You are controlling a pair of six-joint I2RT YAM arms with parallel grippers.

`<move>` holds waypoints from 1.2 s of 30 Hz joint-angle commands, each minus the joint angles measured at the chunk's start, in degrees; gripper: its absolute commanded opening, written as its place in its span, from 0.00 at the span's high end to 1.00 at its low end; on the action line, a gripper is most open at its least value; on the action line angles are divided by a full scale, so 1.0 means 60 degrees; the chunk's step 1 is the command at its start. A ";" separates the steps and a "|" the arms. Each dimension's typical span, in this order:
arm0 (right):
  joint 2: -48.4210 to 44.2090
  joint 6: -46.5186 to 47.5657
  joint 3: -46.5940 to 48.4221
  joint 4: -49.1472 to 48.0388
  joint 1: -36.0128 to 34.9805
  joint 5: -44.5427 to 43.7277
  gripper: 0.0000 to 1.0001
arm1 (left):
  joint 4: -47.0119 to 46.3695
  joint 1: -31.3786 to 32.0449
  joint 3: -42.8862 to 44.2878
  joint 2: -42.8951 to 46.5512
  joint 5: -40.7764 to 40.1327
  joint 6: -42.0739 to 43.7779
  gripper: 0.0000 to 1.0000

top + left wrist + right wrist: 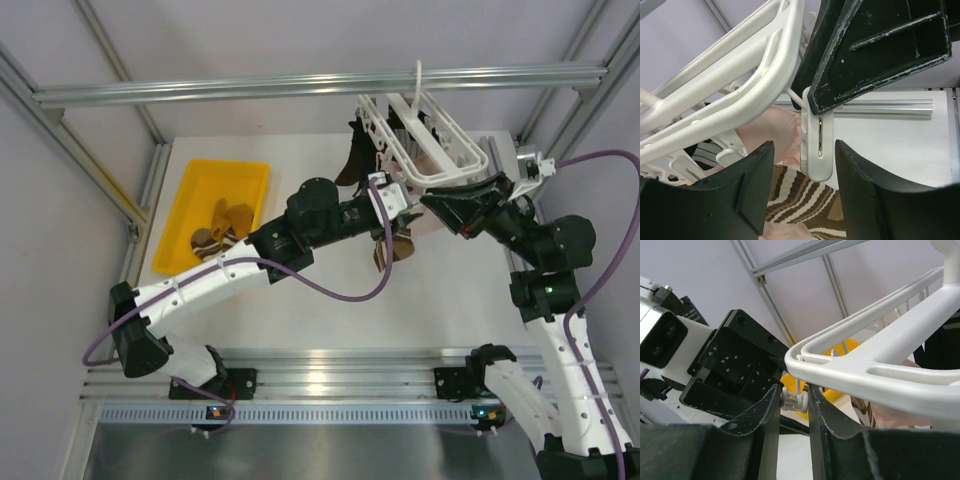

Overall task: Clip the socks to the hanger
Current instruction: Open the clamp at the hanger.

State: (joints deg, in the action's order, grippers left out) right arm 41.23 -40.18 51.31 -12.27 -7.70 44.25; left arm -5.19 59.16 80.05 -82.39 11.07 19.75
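Note:
The white hanger hangs from the aluminium bar, with a dark brown sock clipped at its left. My right gripper is shut on the top of a white clip under the frame's corner. In the left wrist view the same clip hangs between my open left gripper's fingers, which do not touch it. A brown, cream-striped sock and a pale pink sock lie behind the clip. From above, the left gripper and the right gripper meet under the hanger, with the striped sock dangling below.
A yellow tray at the left holds more socks. The aluminium bar runs across the back. Frame posts stand at both sides. Purple cables loop off both arms.

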 commanded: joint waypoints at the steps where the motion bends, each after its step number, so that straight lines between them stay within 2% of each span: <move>1: -0.0178 0.0442 -0.0026 -0.1016 -0.0034 0.0433 1.00 | -0.1111 -0.0016 0.0603 -0.0009 -0.0043 0.0561 0.46; 3: -0.0236 0.0602 -0.0114 -0.1089 -0.0020 0.0433 1.00 | -0.1200 -0.0016 0.0603 -0.0052 -0.0087 0.0649 0.50; 9: -0.0471 0.1101 -0.0407 -0.1133 -0.0020 0.0081 1.00 | -0.1361 0.0101 0.0603 -0.0126 0.0015 0.0898 0.50; 12: -0.0529 0.1160 -0.0495 -0.1236 -0.0020 0.0081 1.00 | -0.1405 0.0160 0.0647 -0.0228 0.0073 0.1044 0.52; 17: -0.0559 0.1409 -0.0553 -0.1280 -0.0034 -0.0036 1.00 | -0.1434 0.0263 0.0633 -0.0316 0.0206 0.1410 0.71; 21: -0.0500 0.1409 -0.0524 -0.1353 -0.0020 -0.0065 1.00 | -0.1464 0.0423 0.0603 -0.0375 0.0147 0.1747 0.72; 23: -0.0456 0.1366 -0.0495 -0.1324 -0.0034 -0.0094 1.00 | -0.1464 0.0424 0.0618 -0.0389 0.0162 0.1836 0.81; 24: -0.0471 0.1322 -0.0451 -0.1266 -0.0034 -0.0138 0.98 | -0.1478 0.0438 0.0618 -0.0389 0.0118 0.1821 0.96; 25: -0.0471 0.1278 -0.0422 -0.1106 -0.0020 -0.0182 0.93 | -0.1479 0.0439 0.0618 -0.0389 0.0103 0.1836 1.00; 26: -0.0500 0.1277 -0.0393 -0.0944 -0.0020 -0.0429 0.75 | -0.1508 0.0453 0.0604 -0.0389 0.0045 0.1807 1.00; 28: -0.0602 0.1059 -0.0363 -0.0419 -0.0034 -0.0854 0.63 | -0.1523 0.0453 0.0545 -0.0360 0.0001 0.1777 1.00; 29: -0.0733 0.0782 -0.0421 -0.0271 -0.0020 -0.1262 0.54 | -0.1566 0.0453 0.0530 -0.0346 -0.0043 0.1661 1.00; 31: -0.1127 0.0474 -0.0742 -0.0355 -0.0034 -0.1587 0.48 | -0.1566 0.0439 0.0501 -0.0346 -0.0101 0.1471 1.00; 36: -0.1686 0.0047 -0.1432 -0.0459 -0.0020 -0.1999 0.47 | -0.1757 0.0424 0.0384 -0.0302 -0.0132 0.1192 1.00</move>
State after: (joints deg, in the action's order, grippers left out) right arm 32.58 -37.78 43.48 -14.46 -7.70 35.24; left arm -10.39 61.52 81.34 -84.90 10.59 28.51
